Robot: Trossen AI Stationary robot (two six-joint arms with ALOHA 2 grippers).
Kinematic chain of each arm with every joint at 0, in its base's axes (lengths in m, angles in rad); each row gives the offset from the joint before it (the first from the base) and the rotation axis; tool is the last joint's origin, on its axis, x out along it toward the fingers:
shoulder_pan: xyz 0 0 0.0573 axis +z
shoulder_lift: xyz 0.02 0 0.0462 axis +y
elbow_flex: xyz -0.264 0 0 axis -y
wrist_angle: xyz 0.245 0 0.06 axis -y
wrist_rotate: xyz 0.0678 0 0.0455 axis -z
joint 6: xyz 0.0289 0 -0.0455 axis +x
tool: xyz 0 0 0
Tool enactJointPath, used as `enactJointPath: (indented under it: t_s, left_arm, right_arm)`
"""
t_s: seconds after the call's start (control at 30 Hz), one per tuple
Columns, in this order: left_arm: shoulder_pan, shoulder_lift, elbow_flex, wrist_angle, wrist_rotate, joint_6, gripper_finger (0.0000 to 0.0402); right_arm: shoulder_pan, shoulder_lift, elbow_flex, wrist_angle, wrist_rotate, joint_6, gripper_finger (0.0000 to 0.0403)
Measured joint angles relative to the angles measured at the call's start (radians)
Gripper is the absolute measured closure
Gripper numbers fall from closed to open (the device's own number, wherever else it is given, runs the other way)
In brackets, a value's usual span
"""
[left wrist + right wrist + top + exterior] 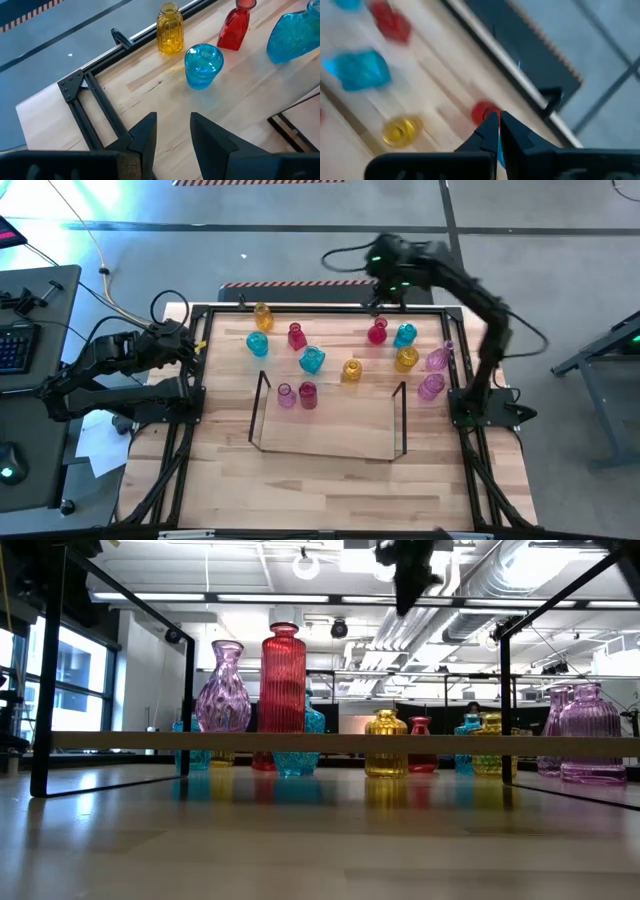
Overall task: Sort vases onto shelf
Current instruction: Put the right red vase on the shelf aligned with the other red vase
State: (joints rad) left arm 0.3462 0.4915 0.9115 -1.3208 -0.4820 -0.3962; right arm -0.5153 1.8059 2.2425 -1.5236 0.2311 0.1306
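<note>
Overhead, right hand (498, 120) closed, seemingly above red vase (484, 111).

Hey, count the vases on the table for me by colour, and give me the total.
red vases: 3
pink vases: 3
yellow vases: 3
cyan vases: 3
total: 12
</note>
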Motion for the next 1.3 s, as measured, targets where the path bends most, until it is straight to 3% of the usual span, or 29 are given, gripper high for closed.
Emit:
enactJointPath:
  t_s: [0.13,0.37,0.47,0.57,0.77,0.97,1.13,1.3]
  left_arm:
    - [0.000,0.000,0.000,0.006,-0.003,0.006,0.0291]
    - [0.000,0.000,0.000,0.013,-0.004,-0.011,0.0291]
    - [0.000,0.000,0.000,0.044,-0.004,-0.004,0.0291]
    - [0.000,0.000,0.000,0.074,-0.005,0.020,0.0291]
    - [0.000,0.000,0.001,0.117,-0.005,0.040,0.0291]
    - [0.000,0.000,0.001,0.116,-0.001,0.035,0.0291]
    - [0.000,0.000,0.001,0.115,0.001,0.034,0.0291]
    - [0.000,0.000,0.001,0.115,0.034,0.033,0.0291]
  right_arm:
    - [0.044,-0.168,0.000,0.075,0.039,0.052,0.0403]
    - [0.219,-0.408,0.002,0.176,0.401,0.048,0.0403]
    - [0.268,-0.436,0.002,0.271,0.452,-0.032,0.0403]
    - [0.273,-0.429,0.002,0.416,0.392,-0.159,0.0403]
    - [0.168,-0.395,0.001,0.768,0.097,-0.340,0.0403]
    - [0.004,-0.369,-0.029,0.741,-0.098,-0.272,0.0403]
    - [-0.054,-0.437,-0.365,1.056,-0.100,-0.281,0.0403]
    - [-0.160,-0.627,-0.759,1.306,-0.156,-0.204,0.0403]
